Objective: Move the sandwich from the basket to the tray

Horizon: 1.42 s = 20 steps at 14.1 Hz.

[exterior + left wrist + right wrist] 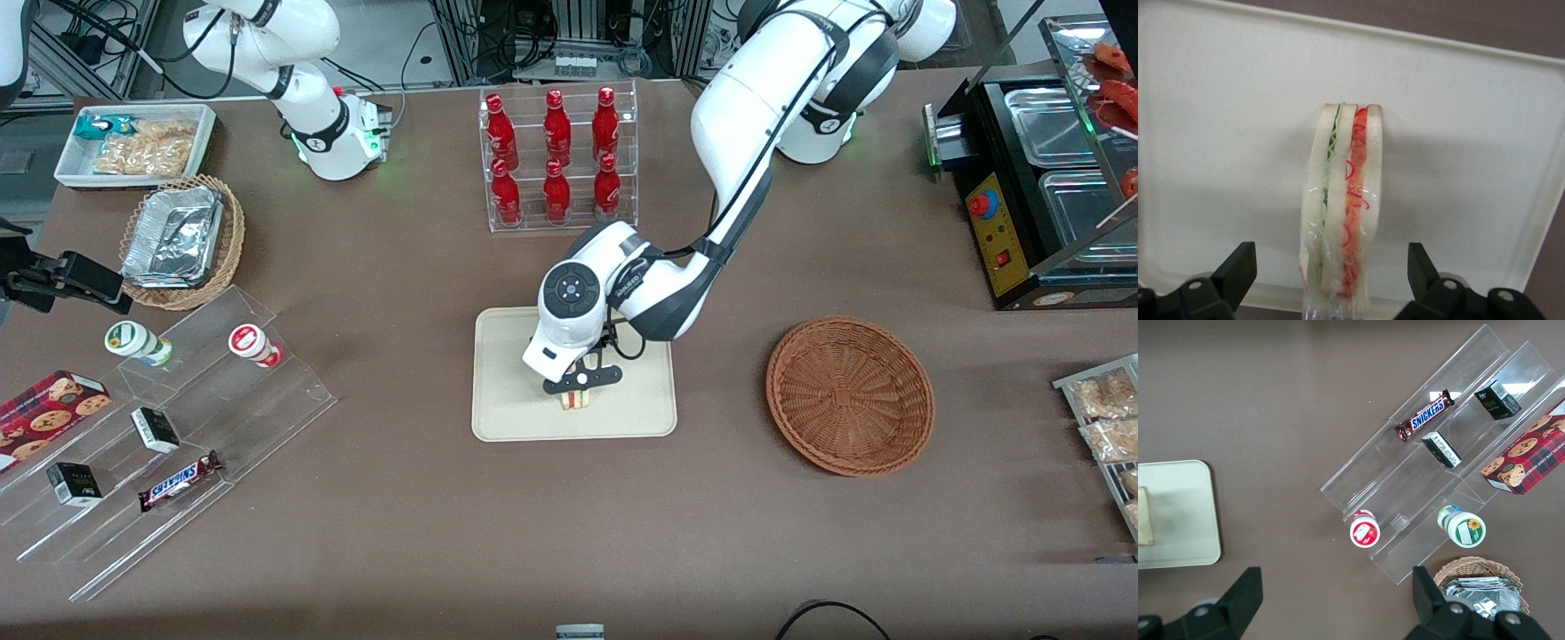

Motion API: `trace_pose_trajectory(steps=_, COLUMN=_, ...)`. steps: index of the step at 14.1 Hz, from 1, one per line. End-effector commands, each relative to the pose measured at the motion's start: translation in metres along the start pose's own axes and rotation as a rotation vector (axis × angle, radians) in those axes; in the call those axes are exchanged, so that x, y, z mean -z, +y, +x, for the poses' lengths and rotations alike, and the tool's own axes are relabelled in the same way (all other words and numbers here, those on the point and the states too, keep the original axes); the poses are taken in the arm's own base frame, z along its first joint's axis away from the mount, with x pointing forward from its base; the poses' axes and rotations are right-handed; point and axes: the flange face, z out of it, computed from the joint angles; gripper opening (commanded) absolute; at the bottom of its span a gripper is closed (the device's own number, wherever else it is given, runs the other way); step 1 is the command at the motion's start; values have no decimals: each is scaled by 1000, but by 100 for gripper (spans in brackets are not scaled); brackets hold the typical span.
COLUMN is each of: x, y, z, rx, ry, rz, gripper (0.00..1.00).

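The sandwich (576,402) stands on its edge on the cream tray (507,418), near the tray's middle. Up close, the wrapped wedge (1341,220) shows green and red filling layers against the tray floor (1218,133). My left gripper (578,391) hangs right over it, open, with one black finger (1238,270) on each side of the wedge and a clear gap to both. The reddish-brown basket (849,396) lies beside the tray toward the working arm's end, with nothing in it. The parked arm's camera catches the tray corner (1178,513) and a slice of the sandwich (1143,517).
A clear rack of red bottles (557,160) stands farther from the front camera than the tray. A stepped acrylic display (178,427) with snacks, a tan wicker basket of foil containers (182,240) and a white snack bin (133,142) lie toward the parked arm's end. A black food warmer (1040,196) and bagged snacks (1107,418) sit at the working arm's end.
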Motion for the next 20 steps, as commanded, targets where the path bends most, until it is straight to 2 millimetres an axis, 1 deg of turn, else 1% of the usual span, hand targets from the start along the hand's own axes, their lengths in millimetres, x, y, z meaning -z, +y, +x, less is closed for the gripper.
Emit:
trace_pose_trajectory(steps=1, x=65, y=-18, z=-2, rx=15, ry=13, rz=37, gripper=100)
trace_pose_trajectory(steps=2, x=86, y=-30, z=2, rx=22, ry=20, rz=64, gripper=100)
trace_pose_trajectory(steps=3, x=92, y=-38, z=2, rx=27, ry=32, rz=113, gripper=100)
trace_pose_trajectory(steps=4, x=105, y=-48, z=5, rx=44, ry=38, rz=139, gripper=100)
trace_pose_trajectory(steps=5, x=122, y=-76, z=25, rx=88, ry=27, rz=149, gripper=100)
trace_pose_trajectory(steps=6, x=130, y=-94, z=33, rx=108, ry=10, rz=168, gripper=100)
trace_pose_trajectory(steps=8, x=137, y=-121, z=38, rx=142, ry=-13, rz=177, gripper=100)
trace_pose_trajectory(steps=9, x=141, y=-138, z=43, rx=164, ry=-23, rz=178, gripper=100)
trace_pose_trajectory(steps=12, x=152, y=-185, z=48, rx=124, ry=-50, rz=189, gripper=100)
trace_pose_trajectory(steps=14, x=164, y=-212, z=52, rx=127, ry=-48, rz=189, gripper=100)
trace_pose_trajectory(steps=15, x=169, y=-229, z=56, rx=119, ry=-51, rz=187, gripper=100)
trace_pose_trajectory(steps=17, x=177, y=-255, z=56, rx=92, ry=-58, rz=189, gripper=100)
trace_pose_trajectory(steps=18, x=182, y=-271, z=60, rx=99, ry=-55, rz=184, gripper=100)
trace_pose_trajectory(steps=20, x=196, y=-308, z=52, rx=48, ry=-46, rz=173, gripper=100)
